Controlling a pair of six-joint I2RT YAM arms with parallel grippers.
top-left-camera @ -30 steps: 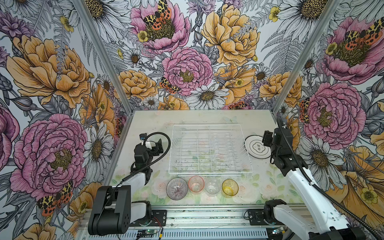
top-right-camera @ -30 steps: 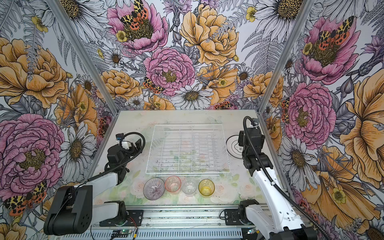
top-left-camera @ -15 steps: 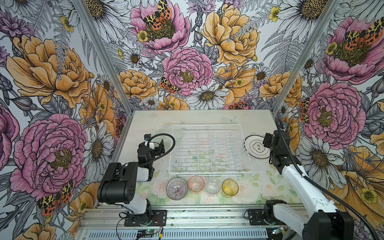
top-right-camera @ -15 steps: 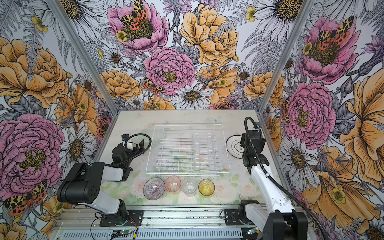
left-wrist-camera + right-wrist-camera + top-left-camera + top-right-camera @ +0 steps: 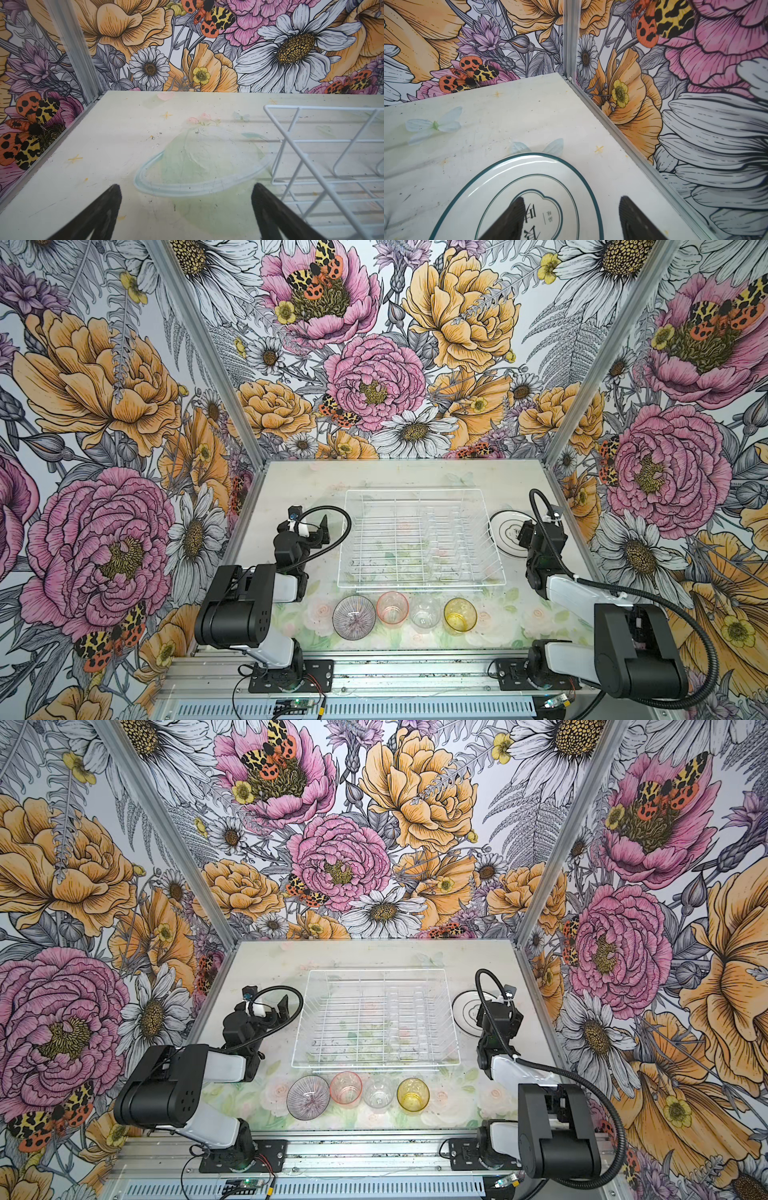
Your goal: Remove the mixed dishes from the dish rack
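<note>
rack: dish rack (image 5: 419,585) sits mid-bench, with its bare wire floor and upright prongs showing in both top views (image 5: 374,1067). Every dish in view is outside it.
bench: pale bench (image 5: 291,489) with a faded floral print.
front row: on the bench just in front of the rack's near side, left to right: striped bowl (image 5: 354,617), pink tumbler (image 5: 392,607), clear tumbler (image 5: 424,612), amber tumbler (image 5: 459,615). All stand mouth up. The bowl and pink tumbler are very close, can't tell if they touch.
plate: white plate (image 5: 506,531) lies flat on the bench just right of the rack, near the right wall. It has a dark green rim line and a printed emblem in the centre (image 5: 500,178). Can't tell if more plates lie under it.
left claw: left claw (image 5: 186,187) is released, jaws wide with nothing between them. It is over bare bench beside the rack's left side, with a rack corner (image 5: 291,145) close by.
right claw: right claw (image 5: 571,199) is released, jaws apart and gripping nothing. It is over the plate, one finger above the emblem and the other out past the rim. It doesn't touch the plate.
</note>
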